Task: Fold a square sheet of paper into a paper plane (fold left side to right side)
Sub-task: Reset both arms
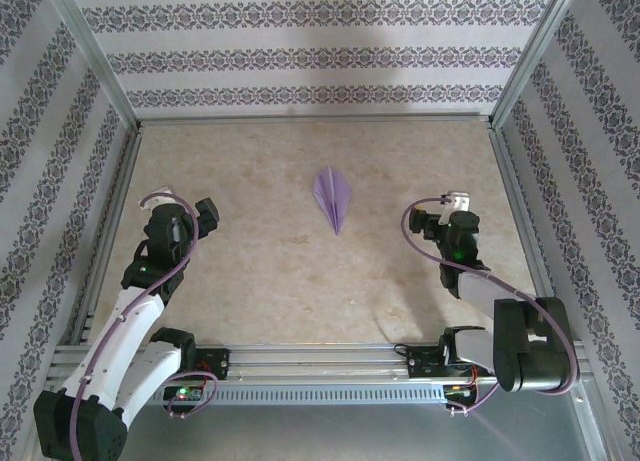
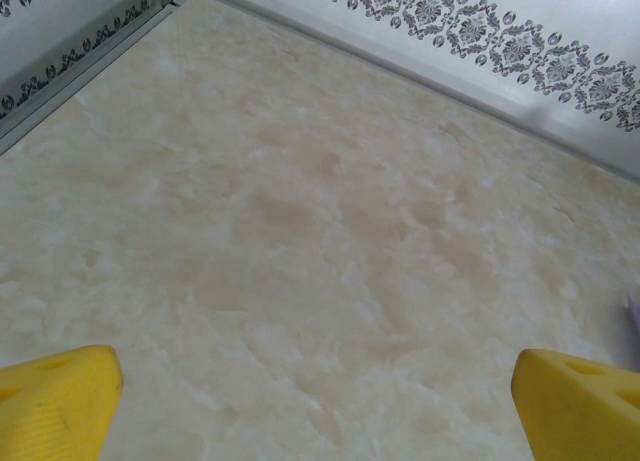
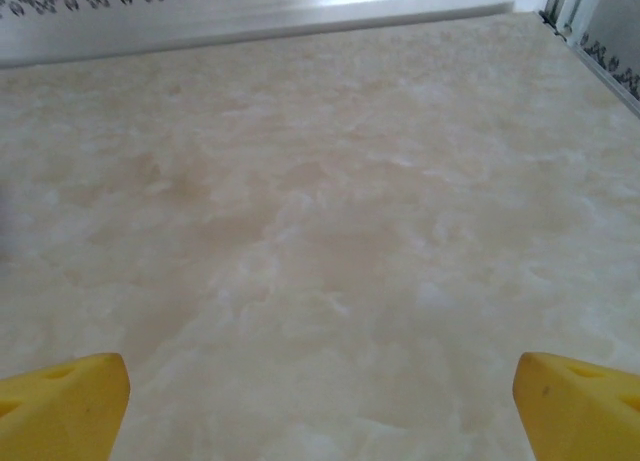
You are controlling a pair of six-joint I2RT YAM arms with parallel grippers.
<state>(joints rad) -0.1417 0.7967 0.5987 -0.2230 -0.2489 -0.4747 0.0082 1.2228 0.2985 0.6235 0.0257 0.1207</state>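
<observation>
The plane (image 1: 333,196) lies flat on the table (image 1: 260,281), a little beyond its middle, with its long point toward the near edge (a narrow lavender dart with creased wings). The left gripper (image 1: 203,217) hangs over the left side and the right gripper (image 1: 452,207) over the right, both well apart from the plane. Each has its yellow fingers (image 2: 55,401) spread wide, holding nothing.

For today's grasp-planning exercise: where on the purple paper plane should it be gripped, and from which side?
Probably the wide rear half of the paper plane, away from its tip, which points toward the near edge. Come down from above at one flank and slip under a wing edge. It lies flat and thin, and the narrow tip offers little to pinch, while the broad wings give more paper.
</observation>
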